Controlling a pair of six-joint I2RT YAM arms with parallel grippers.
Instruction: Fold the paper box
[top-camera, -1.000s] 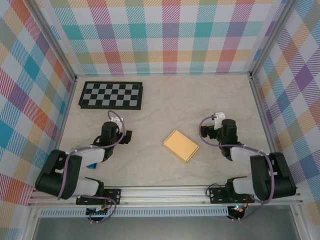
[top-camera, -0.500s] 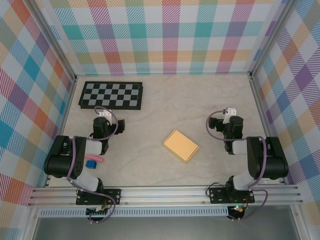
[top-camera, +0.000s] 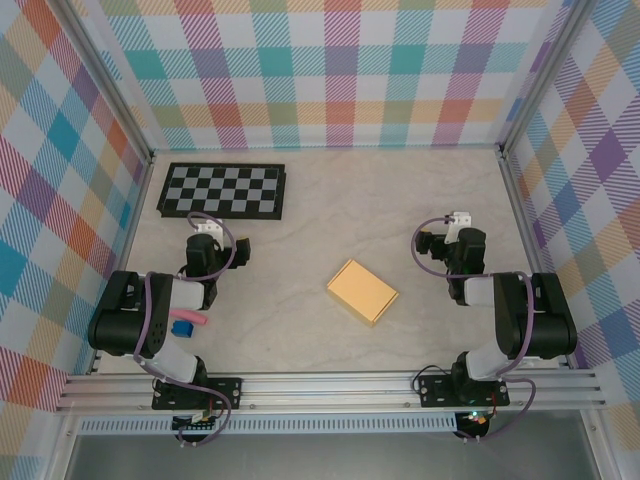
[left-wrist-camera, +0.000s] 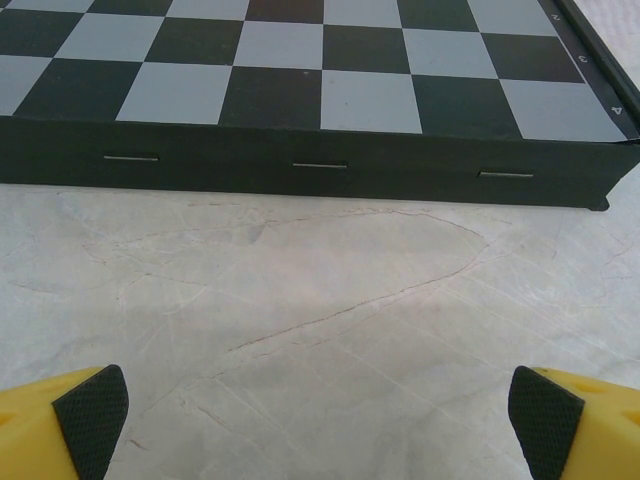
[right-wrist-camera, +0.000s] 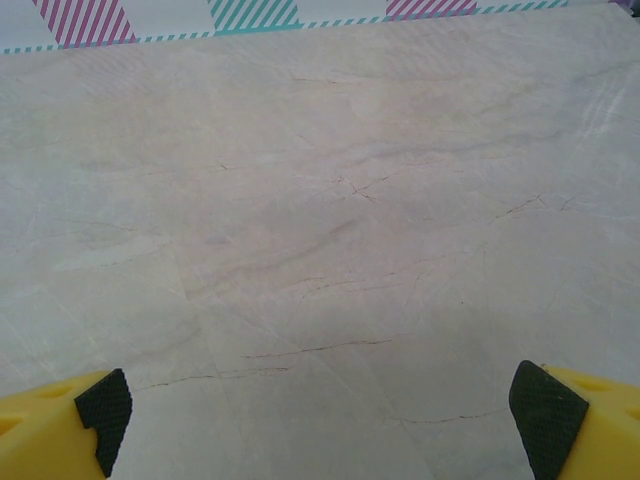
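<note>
While both arms sat tucked back near their bases, the paper box (top-camera: 362, 291) lay alone on the pale marbled table (top-camera: 400, 200), a touch toward 4 o'clock from the table's middle. It was yellow-orange, a small flat rectangle with a plain top face. It was turned askew, so one corner pointed toward the near rail. A thin darker band ran along its near right side, where the side wall showed. From above it looked closed up, though at that size I could not make out its flaps or tabs.

The left gripper (left-wrist-camera: 318, 422) stood between 9 and 10 o'clock from the box, well apart from it. Its jaws were spread wide, with nothing between the black pads (left-wrist-camera: 90, 418) but bare table. Straight ahead of it at 12 o'clock lay the black-and-grey checkerboard (left-wrist-camera: 320, 70), near but not touching.

The right gripper (right-wrist-camera: 330, 415) sat at 2 o'clock from the box, also well clear. Its jaws were spread wide and empty over bare marble, and it faced the plaid back wall (right-wrist-camera: 250, 15).

Down at 8 o'clock, a small pink and blue item (top-camera: 186, 322) lay beside the left arm.
</note>
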